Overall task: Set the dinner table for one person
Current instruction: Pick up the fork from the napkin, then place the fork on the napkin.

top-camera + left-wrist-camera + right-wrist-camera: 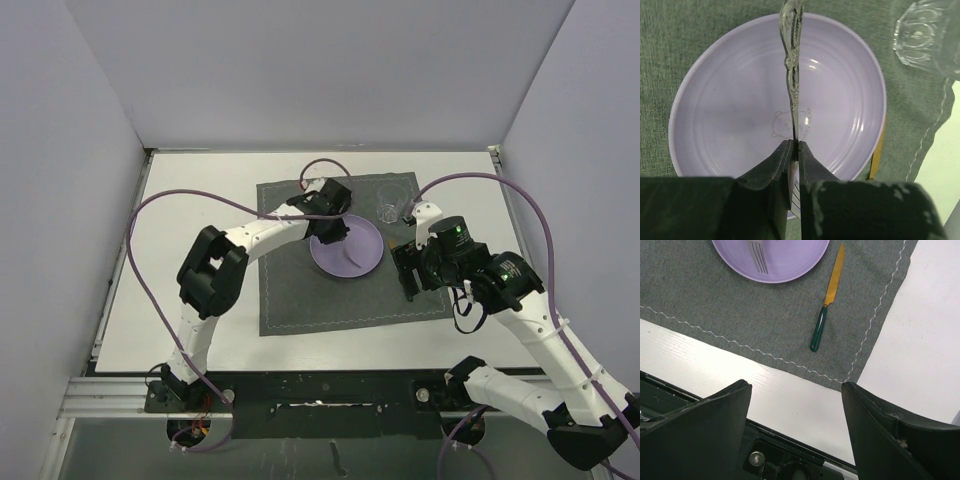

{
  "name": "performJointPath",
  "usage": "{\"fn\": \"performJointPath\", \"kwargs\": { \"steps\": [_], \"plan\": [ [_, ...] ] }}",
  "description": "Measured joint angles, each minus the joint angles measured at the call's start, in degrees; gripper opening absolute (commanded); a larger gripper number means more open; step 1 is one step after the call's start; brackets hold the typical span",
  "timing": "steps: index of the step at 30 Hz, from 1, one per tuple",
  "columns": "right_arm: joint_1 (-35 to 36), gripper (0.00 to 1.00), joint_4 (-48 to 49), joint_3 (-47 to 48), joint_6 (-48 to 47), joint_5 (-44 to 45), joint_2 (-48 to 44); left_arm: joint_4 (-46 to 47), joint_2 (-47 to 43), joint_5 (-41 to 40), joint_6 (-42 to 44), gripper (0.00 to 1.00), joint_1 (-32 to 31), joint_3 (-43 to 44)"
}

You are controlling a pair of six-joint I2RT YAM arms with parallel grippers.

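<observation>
The dinner table (200, 190) is a white top with a grey stitched placemat (300, 295) on it. A lilac plate (358, 252) lies on the mat. My left gripper (328, 228) hangs over the plate, shut on a silver fork (791, 60) held edge-on over the plate (730, 115). The fork's tines (757, 257) show over the plate in the right wrist view. A knife (826, 307) with a yellow blade and green handle lies on the mat right of the plate. My right gripper (796, 386) stands open and empty above the mat's near right corner.
A clear glass (390, 212) stands on the mat's far right corner, close to the plate (922, 35). The metal rail (320, 390) runs along the table's front edge. White walls enclose the table on three sides.
</observation>
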Motion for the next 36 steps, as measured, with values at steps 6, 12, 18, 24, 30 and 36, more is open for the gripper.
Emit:
{"fn": "performJointPath", "kwargs": {
  "steps": [6, 12, 18, 24, 30, 36],
  "plan": [
    [0.0, 0.74, -0.17, 0.0, 0.11, 0.0, 0.0, -2.64, -0.15, 3.37, 8.26, 0.03, 0.79, 3.15],
    [0.0, 0.73, -0.48, 0.0, 0.13, -0.04, -0.35, -14.43, -2.01, 5.44, 19.91, 0.0, 3.61, 5.81],
    [0.0, 0.73, -0.63, 0.0, 0.11, -0.63, -0.98, -32.37, -5.6, 4.39, 34.18, 0.0, 6.49, 19.41],
    [0.0, 0.73, -0.61, 0.0, 0.09, -1.57, -1.01, -47.6, -9.33, -2.05, 45.68, 0.0, 5.68, 33.9],
    [0.0, 0.73, -0.55, 0.0, 0.09, -2.21, -1.6, -56.52, -14.84, -15.39, 52.72, 0.0, -0.2, 27.12],
    [0.02, 0.73, -0.57, 0.0, 0.09, -2.8, -2.01, -60.37, -16.0, -27.47, 55.54, 0.0, -6.93, 13.2]
  ]
}}
